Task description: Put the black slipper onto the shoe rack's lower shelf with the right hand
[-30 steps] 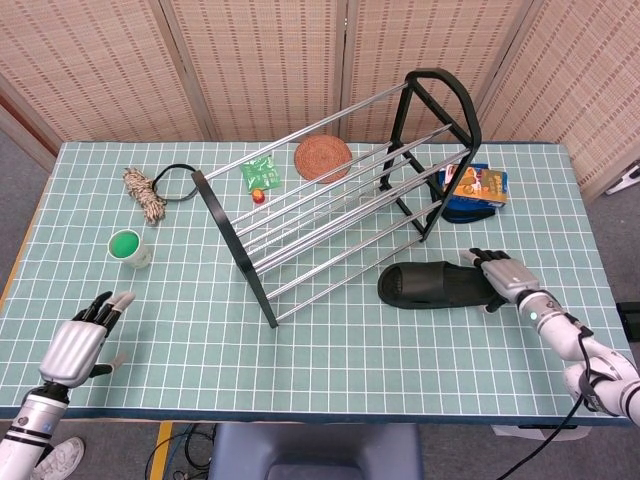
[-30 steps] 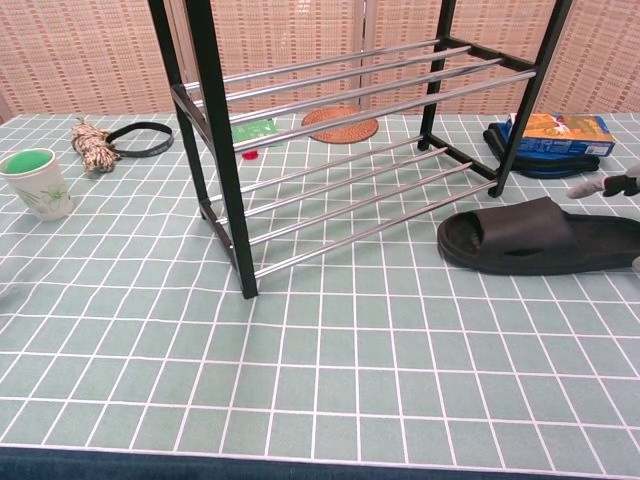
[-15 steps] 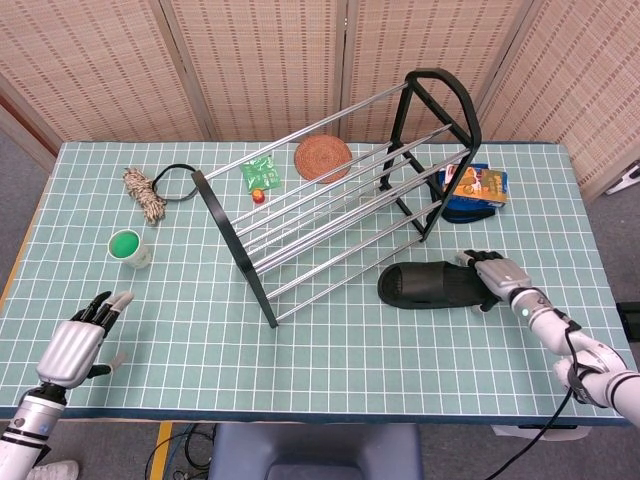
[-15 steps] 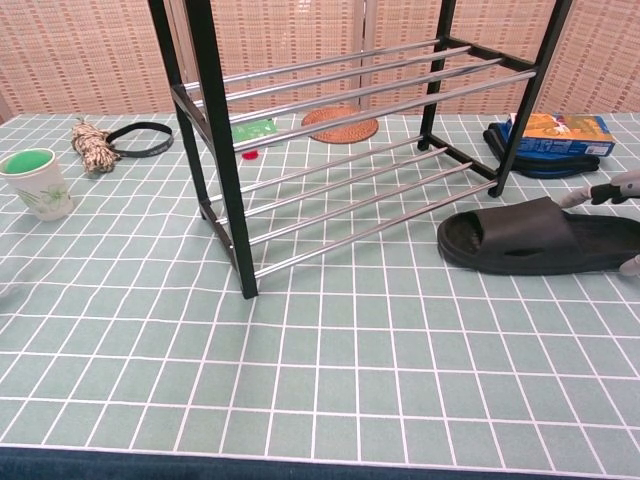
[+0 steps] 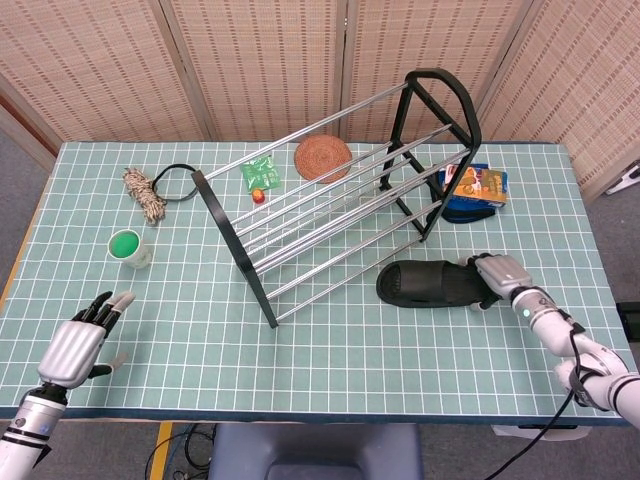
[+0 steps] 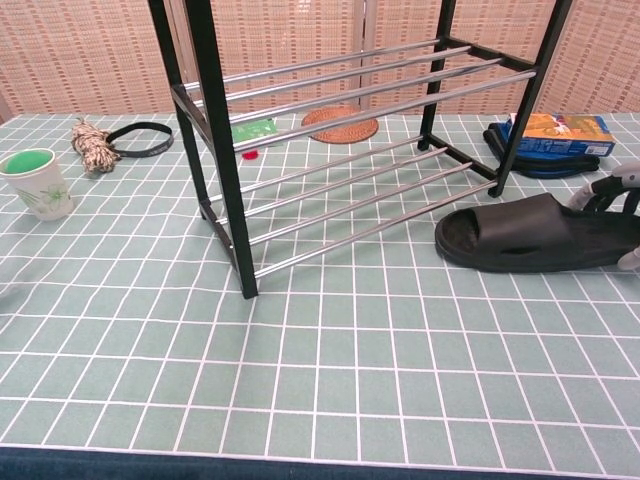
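Note:
The black slipper (image 5: 430,284) (image 6: 520,235) lies on the table just right of the shoe rack (image 5: 330,190), toe opening toward the rack. My right hand (image 5: 500,275) (image 6: 615,190) is at its heel end, fingers curled over the heel rim and gripping it; the heel looks slightly raised. The rack's lower shelf (image 6: 350,195) of metal rods is bare, its near end close to the slipper's toe. My left hand (image 5: 80,342) rests at the table's front left, fingers apart and holding nothing.
A green cup (image 5: 128,246) (image 6: 35,182), a rope bundle (image 5: 145,192) and a black cord lie at the left. A woven coaster (image 5: 322,157) and green packet (image 5: 260,174) sit behind the rack. An orange-blue box (image 5: 476,186) (image 6: 555,130) lies behind the slipper.
My right hand slid in onto the slipper's heel and its fingers curled over it. The slipper shifted slightly toward the rack. The left hand stayed still.

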Robot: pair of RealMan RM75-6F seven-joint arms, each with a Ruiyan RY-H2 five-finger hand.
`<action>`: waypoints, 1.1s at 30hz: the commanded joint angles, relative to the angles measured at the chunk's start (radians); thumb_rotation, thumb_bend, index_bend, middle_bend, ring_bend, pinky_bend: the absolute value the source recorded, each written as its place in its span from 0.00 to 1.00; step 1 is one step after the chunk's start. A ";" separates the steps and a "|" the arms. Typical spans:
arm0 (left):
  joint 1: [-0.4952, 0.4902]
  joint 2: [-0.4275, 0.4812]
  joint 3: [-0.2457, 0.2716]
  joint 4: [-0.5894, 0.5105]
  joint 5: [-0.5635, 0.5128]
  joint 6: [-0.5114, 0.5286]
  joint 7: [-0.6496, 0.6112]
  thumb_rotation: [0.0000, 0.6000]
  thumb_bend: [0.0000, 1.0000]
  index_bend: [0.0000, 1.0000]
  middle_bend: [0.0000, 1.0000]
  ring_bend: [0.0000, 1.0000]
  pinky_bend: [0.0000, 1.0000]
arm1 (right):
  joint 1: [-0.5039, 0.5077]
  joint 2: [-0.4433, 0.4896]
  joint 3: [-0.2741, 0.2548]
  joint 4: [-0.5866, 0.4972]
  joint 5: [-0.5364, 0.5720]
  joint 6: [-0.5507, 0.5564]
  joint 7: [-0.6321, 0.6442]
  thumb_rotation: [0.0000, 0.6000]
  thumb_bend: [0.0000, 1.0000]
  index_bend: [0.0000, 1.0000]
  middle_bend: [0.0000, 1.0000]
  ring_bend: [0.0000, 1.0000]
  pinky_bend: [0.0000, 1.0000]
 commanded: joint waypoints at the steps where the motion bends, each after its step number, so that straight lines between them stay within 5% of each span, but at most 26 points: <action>1: -0.001 -0.001 -0.001 0.001 -0.003 -0.004 0.004 1.00 0.26 0.00 0.11 0.07 0.29 | -0.014 0.026 0.007 -0.041 0.012 0.036 -0.021 1.00 0.20 0.33 0.26 0.16 0.22; 14: -0.012 -0.014 0.000 0.000 -0.013 -0.032 0.028 1.00 0.26 0.00 0.11 0.07 0.29 | -0.122 0.160 0.004 -0.291 0.079 0.202 -0.135 1.00 0.19 0.33 0.26 0.16 0.22; 33: -0.003 0.029 -0.001 -0.005 -0.003 -0.006 -0.066 1.00 0.26 0.00 0.11 0.07 0.29 | -0.047 0.067 0.067 -0.250 0.128 0.139 -0.152 1.00 0.18 0.33 0.26 0.16 0.22</action>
